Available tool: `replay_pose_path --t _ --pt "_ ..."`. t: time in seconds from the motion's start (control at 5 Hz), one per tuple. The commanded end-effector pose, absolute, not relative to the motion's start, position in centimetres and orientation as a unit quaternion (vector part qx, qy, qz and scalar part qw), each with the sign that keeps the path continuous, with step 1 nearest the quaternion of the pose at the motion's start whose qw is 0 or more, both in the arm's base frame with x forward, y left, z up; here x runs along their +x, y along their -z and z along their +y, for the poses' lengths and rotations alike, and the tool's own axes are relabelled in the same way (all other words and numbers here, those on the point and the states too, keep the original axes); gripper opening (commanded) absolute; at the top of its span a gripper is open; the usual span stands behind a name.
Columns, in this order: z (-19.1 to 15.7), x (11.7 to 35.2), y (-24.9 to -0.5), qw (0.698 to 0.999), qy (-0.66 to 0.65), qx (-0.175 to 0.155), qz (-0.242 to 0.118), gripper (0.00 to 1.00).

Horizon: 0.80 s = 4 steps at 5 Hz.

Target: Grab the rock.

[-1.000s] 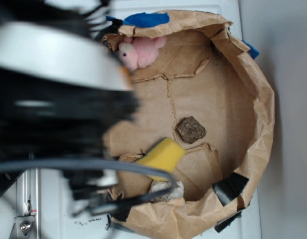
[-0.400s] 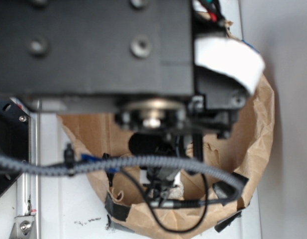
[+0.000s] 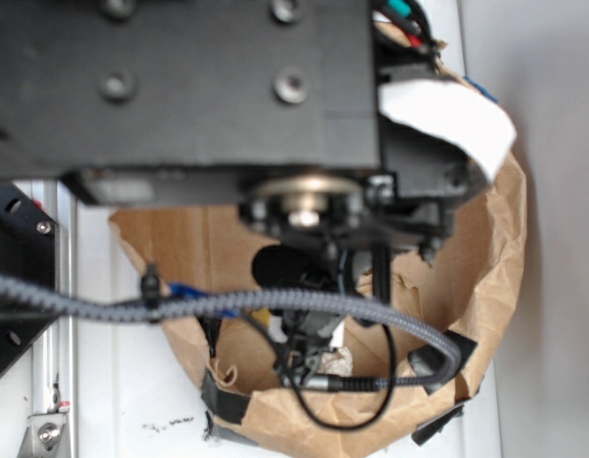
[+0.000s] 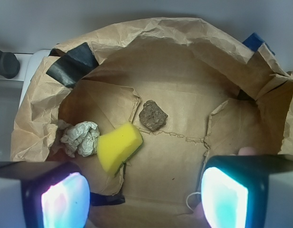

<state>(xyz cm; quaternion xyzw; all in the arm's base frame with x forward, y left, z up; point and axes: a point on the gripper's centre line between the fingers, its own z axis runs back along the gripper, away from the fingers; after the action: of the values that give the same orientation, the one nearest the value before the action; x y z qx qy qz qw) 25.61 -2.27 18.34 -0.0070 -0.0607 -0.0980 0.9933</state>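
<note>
The rock is a small rough grey-brown lump lying on the brown paper floor of a torn paper bag. In the wrist view it sits ahead of my gripper, near the middle and well apart from the jaws. The gripper is open and empty, its two glowing pads wide apart at the bottom corners. In the exterior view the arm hides the rock and most of the bag.
A yellow sponge lies just left of and below the rock. A crumpled white paper ball sits left of the sponge. Black tape patches the bag's rim. The bag walls rise all round.
The arm has swung over the bag and now hides the rock, sponge and pink toy in the exterior view. Since 0.4 s ago it has shifted slightly to the right in the frame.
</note>
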Motion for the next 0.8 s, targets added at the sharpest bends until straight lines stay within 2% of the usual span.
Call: replay_pose_path --t 0.0,0.2,0.4,0.6 --pt "-2.2 25.7 -19.2 0.993 0.092 -0.007 -0.076 1.00" --pt "-2.1 26.8 -14.2 0.991 0.114 0.026 -0.061 1.00" --pt "-2.1 27.3 -11.4 0.992 0.097 0.066 -0.052 1.00" --pt "-2.2 27.7 -9.9 0.992 0.100 0.063 -0.042 1.00"
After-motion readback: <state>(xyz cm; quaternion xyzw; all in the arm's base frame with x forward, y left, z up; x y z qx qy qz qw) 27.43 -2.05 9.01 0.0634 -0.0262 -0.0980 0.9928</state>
